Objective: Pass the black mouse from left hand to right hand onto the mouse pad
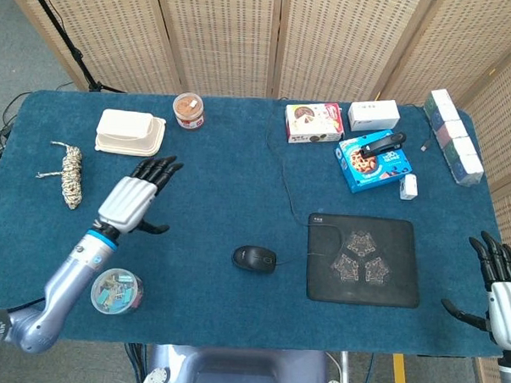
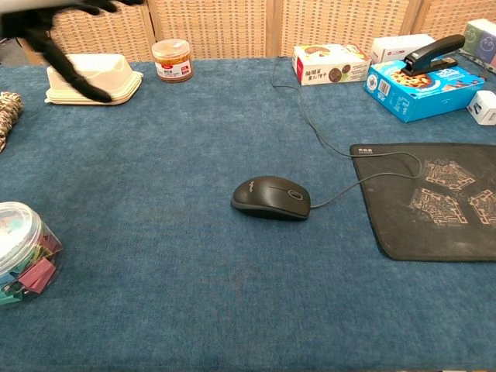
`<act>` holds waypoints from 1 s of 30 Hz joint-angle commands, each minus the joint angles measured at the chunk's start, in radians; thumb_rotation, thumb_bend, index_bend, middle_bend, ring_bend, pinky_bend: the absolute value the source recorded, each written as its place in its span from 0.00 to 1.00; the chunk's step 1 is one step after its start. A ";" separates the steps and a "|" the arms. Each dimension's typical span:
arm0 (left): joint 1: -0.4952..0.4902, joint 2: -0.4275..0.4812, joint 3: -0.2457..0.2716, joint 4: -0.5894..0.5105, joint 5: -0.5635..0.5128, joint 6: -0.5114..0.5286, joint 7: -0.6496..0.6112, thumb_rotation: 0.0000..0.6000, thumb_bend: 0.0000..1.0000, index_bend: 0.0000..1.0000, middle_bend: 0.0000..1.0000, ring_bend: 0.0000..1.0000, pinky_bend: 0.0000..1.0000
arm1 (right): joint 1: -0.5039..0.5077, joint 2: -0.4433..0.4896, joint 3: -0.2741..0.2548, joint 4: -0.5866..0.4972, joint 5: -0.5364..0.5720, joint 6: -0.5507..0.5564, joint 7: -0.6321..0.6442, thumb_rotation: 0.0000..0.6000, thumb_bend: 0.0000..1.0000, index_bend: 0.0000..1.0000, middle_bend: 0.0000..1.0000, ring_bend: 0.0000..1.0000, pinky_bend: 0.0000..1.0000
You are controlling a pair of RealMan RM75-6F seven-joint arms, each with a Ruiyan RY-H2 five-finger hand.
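Note:
The black mouse (image 1: 254, 258) (image 2: 271, 197) lies alone on the blue cloth, just left of the dark mouse pad (image 1: 364, 259) (image 2: 434, 200). Its cable runs up across the pad's far left corner toward the back. My left hand (image 1: 135, 198) is raised well to the left of the mouse, fingers spread and empty; only its dark fingers and part of its white back show at the chest view's top left. My right hand (image 1: 499, 289) hovers off the table's right edge, fingers apart, holding nothing.
A clear tub of clips (image 1: 117, 289) (image 2: 19, 252) stands at the front left. A rope bundle (image 1: 70, 176), cream lunch box (image 1: 130, 133), jar (image 1: 189, 110), snack boxes (image 1: 314, 123), blue box with stapler (image 1: 374, 159) and tissue packs (image 1: 454, 136) line the back and right.

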 commanded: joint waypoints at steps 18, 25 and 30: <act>0.395 0.253 0.137 0.056 0.165 0.267 -0.385 1.00 0.04 0.00 0.00 0.00 0.00 | 0.192 0.098 -0.047 -0.326 -0.171 -0.280 -0.129 1.00 0.00 0.00 0.00 0.00 0.00; 0.460 0.292 0.142 -0.022 0.198 0.357 -0.354 1.00 0.04 0.00 0.00 0.00 0.00 | 0.315 -0.088 0.040 -0.408 0.001 -0.445 -0.369 1.00 0.00 0.00 0.00 0.00 0.00; 0.497 0.308 0.141 -0.029 0.235 0.394 -0.393 1.00 0.04 0.00 0.00 0.00 0.00 | 0.410 -0.337 0.092 -0.375 0.246 -0.504 -0.673 1.00 0.00 0.00 0.00 0.00 0.00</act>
